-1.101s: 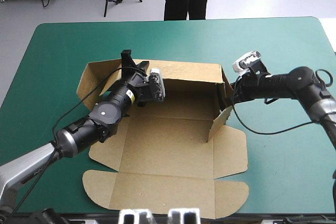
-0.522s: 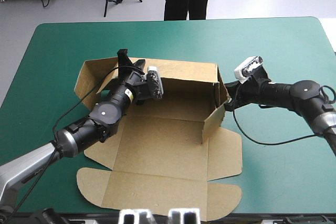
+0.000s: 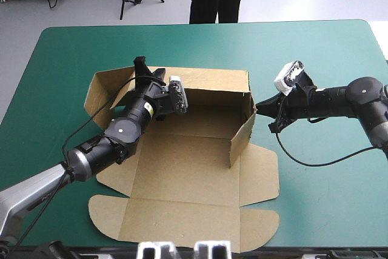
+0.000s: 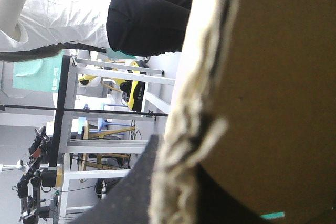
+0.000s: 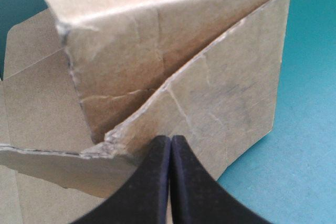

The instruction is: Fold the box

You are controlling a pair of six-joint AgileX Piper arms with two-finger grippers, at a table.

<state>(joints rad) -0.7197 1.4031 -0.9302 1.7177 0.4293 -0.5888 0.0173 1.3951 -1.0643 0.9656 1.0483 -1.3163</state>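
Observation:
The brown box (image 3: pixel 188 174) lies in the middle of the teal-green table, its floor flat. Its back wall (image 3: pixel 212 83) and right side wall (image 3: pixel 241 137) stand raised and meet at the far right corner. My left gripper (image 3: pixel 144 70) sits on the back wall's top edge near its left end. In the left wrist view the board's rough edge (image 4: pixel 199 129) runs between the jaws beside one black finger (image 4: pixel 131 192). My right gripper (image 3: pixel 260 108) is shut, its tip just outside the right wall near that corner. In the right wrist view the right gripper (image 5: pixel 170 142) points at the box's wall (image 5: pixel 220 98).
The box's lid panel with rounded ends (image 3: pixel 182 225) lies flat near the table's front edge. A left flap (image 3: pixel 100 92) stands angled beyond my left arm. Bare teal-green cover (image 3: pixel 327 198) lies to the right of the box.
The right side wall is still raised. My right gripper has risen a little near the corner. The left gripper has barely moved.

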